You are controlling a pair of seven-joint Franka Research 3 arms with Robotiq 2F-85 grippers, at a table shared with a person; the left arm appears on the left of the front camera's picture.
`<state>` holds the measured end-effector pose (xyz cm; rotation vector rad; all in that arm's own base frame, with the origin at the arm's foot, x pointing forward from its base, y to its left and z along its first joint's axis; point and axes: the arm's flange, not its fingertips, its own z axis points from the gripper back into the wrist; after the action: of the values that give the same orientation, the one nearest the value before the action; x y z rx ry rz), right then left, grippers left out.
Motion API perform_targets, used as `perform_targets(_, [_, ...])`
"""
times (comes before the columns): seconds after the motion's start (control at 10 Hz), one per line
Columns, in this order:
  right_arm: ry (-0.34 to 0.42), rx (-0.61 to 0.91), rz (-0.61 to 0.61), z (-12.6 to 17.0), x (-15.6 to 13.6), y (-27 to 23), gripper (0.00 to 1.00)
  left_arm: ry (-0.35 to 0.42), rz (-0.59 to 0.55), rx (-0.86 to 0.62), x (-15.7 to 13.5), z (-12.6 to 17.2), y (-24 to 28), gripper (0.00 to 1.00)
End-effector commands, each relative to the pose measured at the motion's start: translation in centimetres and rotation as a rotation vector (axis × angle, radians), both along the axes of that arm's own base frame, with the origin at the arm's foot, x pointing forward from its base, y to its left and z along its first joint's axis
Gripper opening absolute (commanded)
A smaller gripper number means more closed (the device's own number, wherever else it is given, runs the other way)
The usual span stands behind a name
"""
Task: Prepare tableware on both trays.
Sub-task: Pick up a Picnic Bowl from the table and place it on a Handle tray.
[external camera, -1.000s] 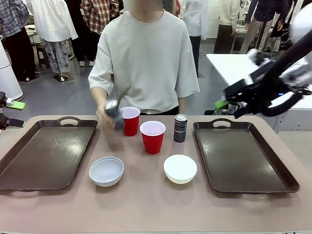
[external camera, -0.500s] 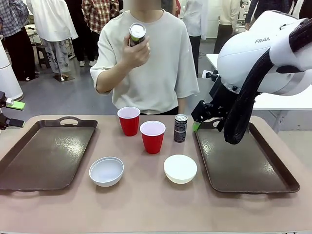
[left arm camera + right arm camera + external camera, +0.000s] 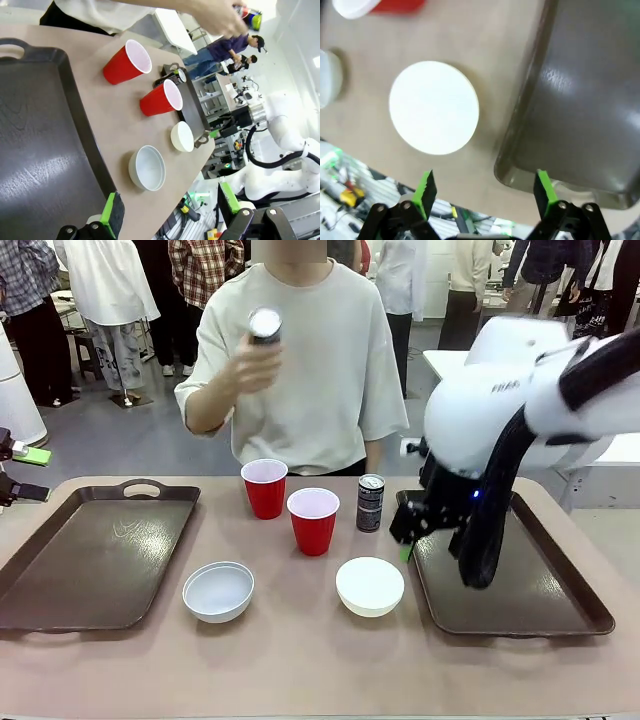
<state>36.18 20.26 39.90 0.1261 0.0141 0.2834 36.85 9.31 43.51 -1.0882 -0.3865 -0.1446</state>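
Note:
Two red cups (image 3: 265, 487) (image 3: 313, 520) stand mid-table, with a dark can (image 3: 371, 502) to their right. In front lie two white bowls (image 3: 218, 591) (image 3: 370, 585). A person's hand holds the second can (image 3: 265, 330) raised at shoulder height. Brown trays lie at the left (image 3: 95, 555) and right (image 3: 500, 570), both bare. My right gripper (image 3: 403, 543) hangs open over the right tray's left rim (image 3: 520, 145), beside the right bowl (image 3: 434, 107); nothing is between its fingers (image 3: 426, 187). At the table's left edge my left gripper (image 3: 28, 473) is open over the left tray (image 3: 40, 150).
The person stands at the far side of the table, behind the cups. My white right arm (image 3: 500, 430) leans over the right tray. Bare tabletop (image 3: 300, 660) runs along the near edge. Other people and tables stand farther back.
My right arm swung down from above the table's far right to the right tray's left rim. The person lifted a can from beside the cups to shoulder height.

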Motion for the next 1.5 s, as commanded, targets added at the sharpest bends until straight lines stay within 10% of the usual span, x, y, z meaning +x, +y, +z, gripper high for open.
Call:
perform_targets(0.0, [0.024, -0.012, -0.017, -1.8, 1.3, 1.7, 1.00, -0.017, -0.004, -0.013, 0.1, 0.0, 0.1, 1.00])
perform_targets(0.6, [-0.114, 0.010, -0.083, -5.2, 3.7, 3.3, 1.00, -0.017, -0.004, -0.013, 0.1, 0.0, 0.1, 1.00])
perform_targets(0.7, [-0.090, 0.014, -0.081, -5.8, 3.9, 3.4, 0.42, -0.017, -0.004, -0.013, 0.1, 0.0, 0.1, 1.00])
perform_targets(0.8, [-0.077, 0.021, -0.077, -6.1, 4.0, 3.7, 0.42, -0.017, -0.004, -0.013, 0.1, 0.0, 0.1, 1.00])
perform_targets(0.9, [-0.070, 0.018, -0.078, -6.3, 4.2, 3.9, 0.00, -0.017, -0.004, -0.013, 0.1, 0.0, 0.1, 1.00])
perform_targets(1.0, [-0.070, 0.017, -0.079, -6.2, 4.2, 3.8, 0.39, -0.017, -0.004, -0.013, 0.1, 0.0, 0.1, 1.00])
perform_targets(1.1, [-0.071, 0.014, -0.079, -6.3, 4.0, 3.7, 0.00, -0.017, -0.004, -0.013, 0.1, 0.0, 0.1, 1.00])
perform_targets(1.4, [-0.064, 0.006, -0.082, -6.4, 4.3, 3.8, 0.00, -0.017, -0.004, -0.013, 0.1, 0.0, 0.1, 1.00])
